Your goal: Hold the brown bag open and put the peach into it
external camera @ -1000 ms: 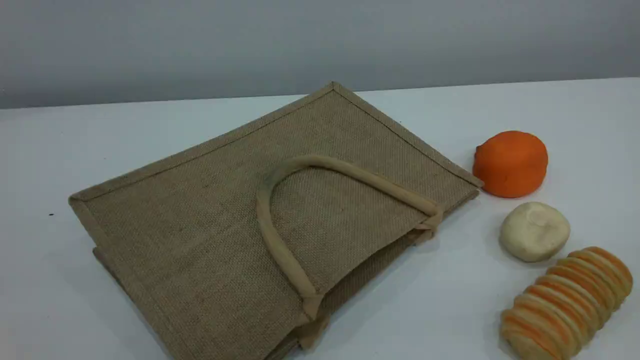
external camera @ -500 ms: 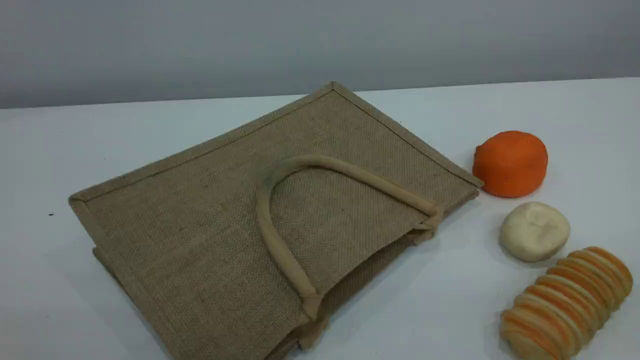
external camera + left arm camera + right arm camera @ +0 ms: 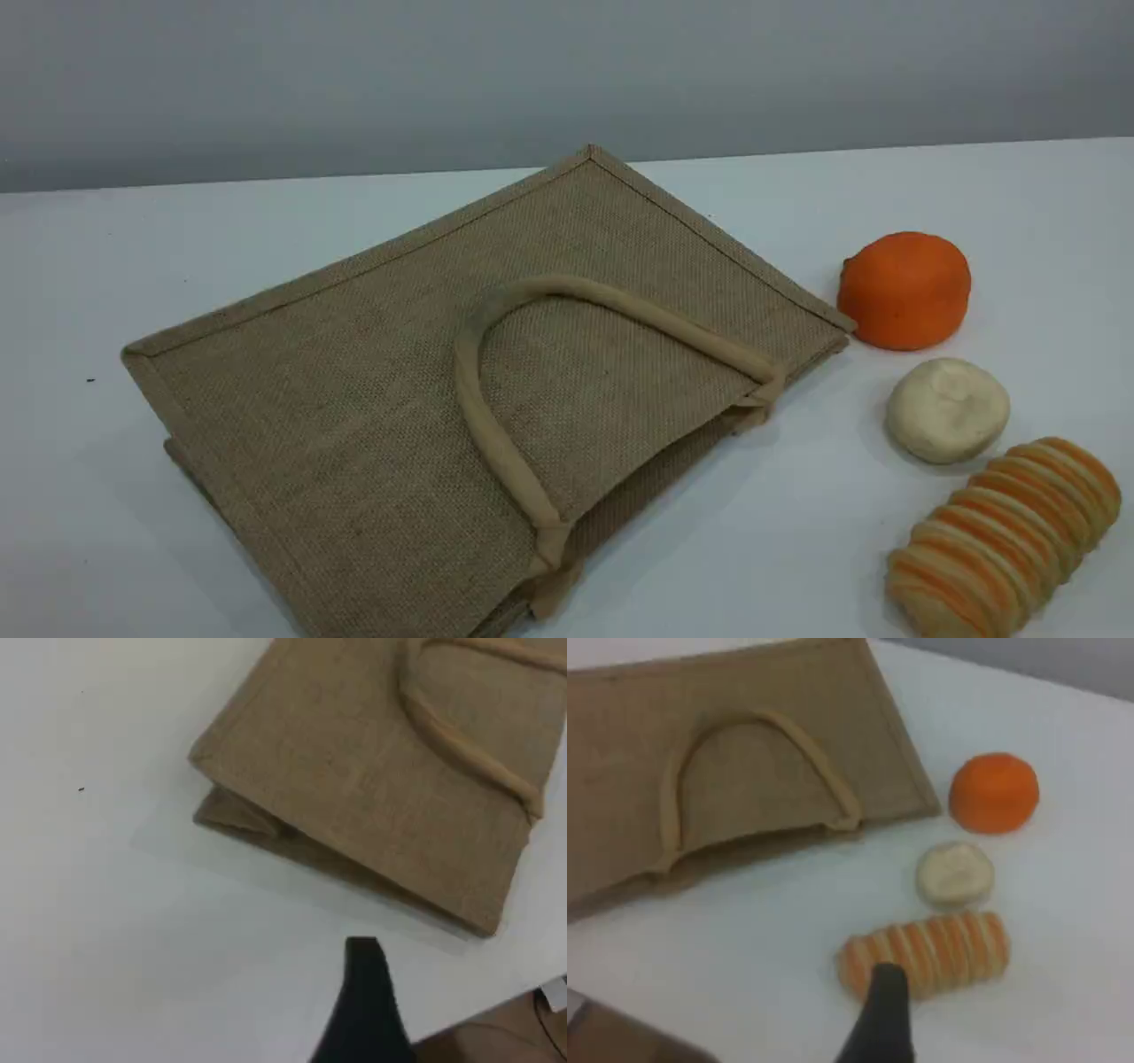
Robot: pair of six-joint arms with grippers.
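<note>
I am looking at the large tan-brown woven jute tote bag (image 3: 354, 381), which is lying flat at the middle of the white desk (image 3: 797, 549). Its beige looped handle (image 3: 567, 285) is resting on the upper panel, and its mouth is facing about 4 o'clock, barely parted; I cannot tell what is inside. Bare desk is showing at the bag's 9 and 12 o'clock, with a narrower strip at its 5 o'clock. At its 3 o'clock an orange ball (image 3: 904, 291) is sitting just beside the bag's corner. A cream-white lump (image 3: 946, 409) and a ridged orange-striped loaf (image 3: 1001, 532) are lying toward 4 o'clock. I cannot tell where the peach is.

The left claw (image 3: 363, 992) is hanging over bare desk near the bag's folded side and the desk edge, jaws apart, gripping nothing. The right claw (image 3: 883, 1010) is hovering over the loaf, also spread and empty.
</note>
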